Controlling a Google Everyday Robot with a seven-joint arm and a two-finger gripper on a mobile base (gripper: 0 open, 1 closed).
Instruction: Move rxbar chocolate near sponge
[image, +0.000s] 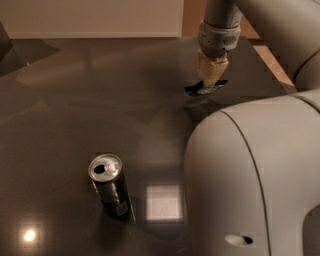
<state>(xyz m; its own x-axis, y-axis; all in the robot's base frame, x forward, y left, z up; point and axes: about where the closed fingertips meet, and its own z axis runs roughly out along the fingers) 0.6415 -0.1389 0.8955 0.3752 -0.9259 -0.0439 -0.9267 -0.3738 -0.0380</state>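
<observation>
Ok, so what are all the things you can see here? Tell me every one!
rxbar chocolate: one, black, toward the back of the table, pinched at the gripper's tips.
can: one, dark with a silver opened top, standing upright near the front left.
table: one, dark and shiny, under everything.
wall: one, pale, along the top.
sponge: none in view.
gripper: one, tan fingers, upper right, shut on the bar.
robot arm: one, off-white, filling the right side.

Upright dark can (109, 185), well apart from gripper (210, 82)
</observation>
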